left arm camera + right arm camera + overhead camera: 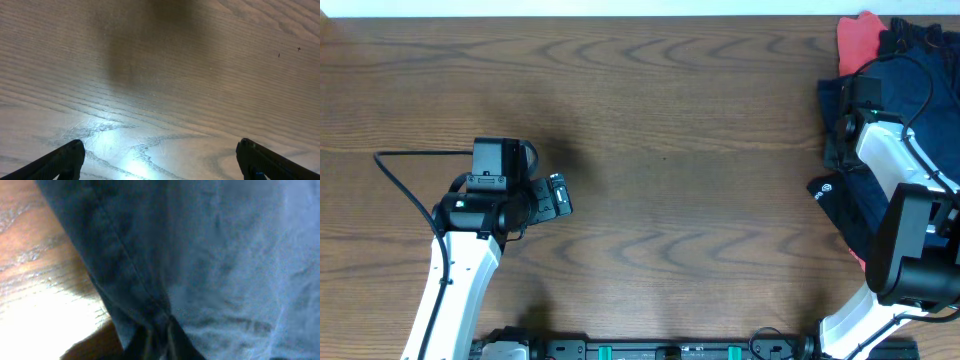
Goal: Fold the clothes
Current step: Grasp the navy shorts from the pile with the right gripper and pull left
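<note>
"Where have the clothes got to?"

"All at the far right edge of the brown wood-grain tabletop (pixel 670 130). There's a heap of limp dark navy garments (pixel 832 92), and a coral-red cloth piece (pixel 858 38) pokes out at the top corner. A black cloth piece with a white logo (pixel 828 192) lies at the near side of the heap, its edge on bare wood."

"And the right arm?"

"The right pincer (pixel 844 130) is down on the left side of that heap. From its own camera the dark navy garments (pixel 225 255) fill nearly everything. A stitched seam runs down the cloth, and creases gather to a point at the bottom edge. A strip of wood shows at the left. The fingers are down in the dark cloth, and they're closing to grip it."

"The other one?"

"The left pincer (pixel 560 197) is well apart from the clothes, over bare wood on the left half, pointing right. Its two black fingertips (pixel 60 160) stand wide apart, with only tabletop between them. A thin black cable (pixel 405 172) loops out from that arm to the left."
</note>
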